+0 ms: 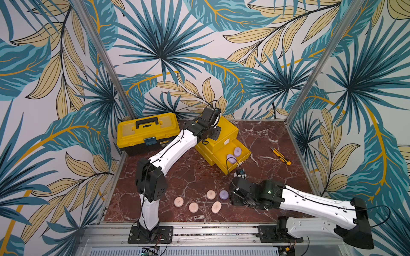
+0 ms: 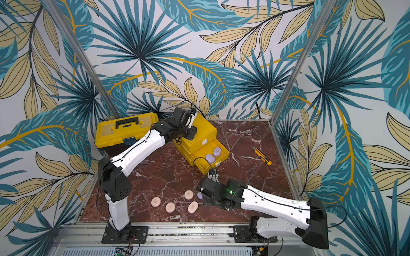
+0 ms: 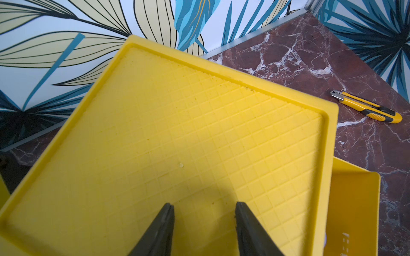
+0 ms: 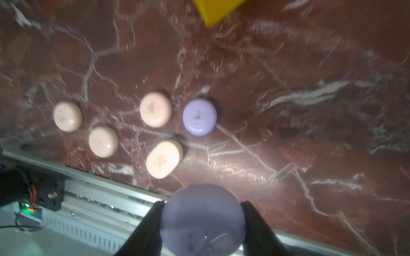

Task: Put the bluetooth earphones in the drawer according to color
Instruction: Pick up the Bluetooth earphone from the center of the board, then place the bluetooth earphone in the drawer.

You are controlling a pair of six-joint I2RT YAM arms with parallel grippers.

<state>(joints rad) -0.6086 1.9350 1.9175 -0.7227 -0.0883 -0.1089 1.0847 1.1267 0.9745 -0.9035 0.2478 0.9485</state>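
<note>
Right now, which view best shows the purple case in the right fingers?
Right wrist view: the purple case is clamped between the right fingers, close up. In both top views the right arm hides it; the left wrist view misses it.

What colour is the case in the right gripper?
The smooth oval earphone case is lilac, clearest in right wrist view.

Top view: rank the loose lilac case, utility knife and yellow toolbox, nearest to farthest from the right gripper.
From the right gripper and its held lilac case, in a top view:
1. Loose lilac case, just beside it, front centre.
2. Utility knife, back right.
3. Yellow toolbox, back-left corner.
</note>
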